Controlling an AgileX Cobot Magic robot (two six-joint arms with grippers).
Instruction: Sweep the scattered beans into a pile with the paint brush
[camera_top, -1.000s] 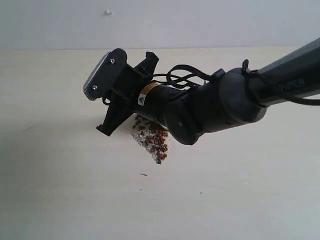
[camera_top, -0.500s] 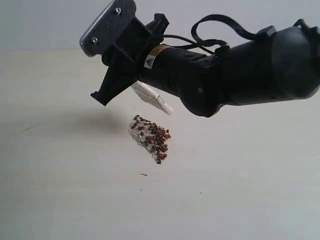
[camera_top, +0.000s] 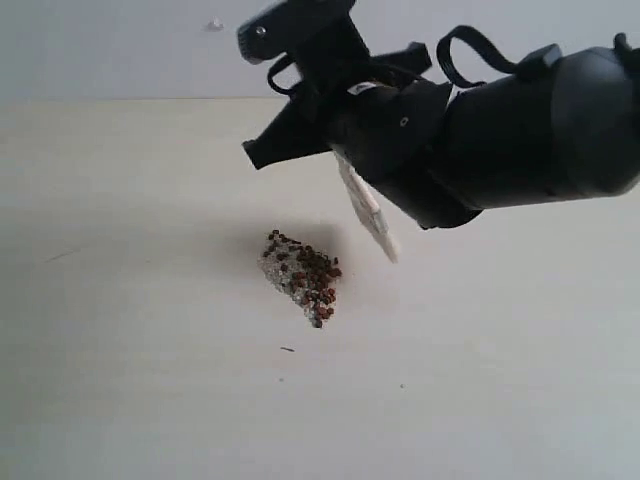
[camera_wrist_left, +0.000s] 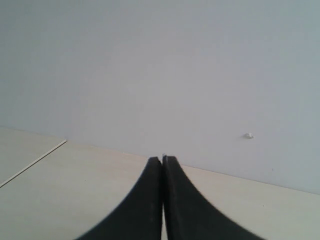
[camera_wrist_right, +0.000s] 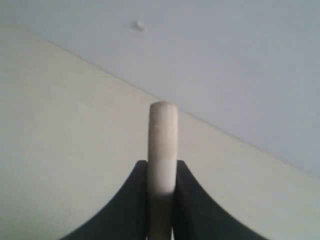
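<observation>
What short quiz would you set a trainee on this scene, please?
1. True or false: the paint brush is lying flat on top of the pile.
2. Pick one. The right gripper is: A) open, B) shut on the paint brush, C) out of view.
3. Short answer: what does the left gripper hold?

Key
1. False: the brush hangs in the air beside the pile and does not touch it.
2. B: the wooden handle sits clamped between the jaws.
3. Nothing: the jaws are pressed together with nothing between them.
</observation>
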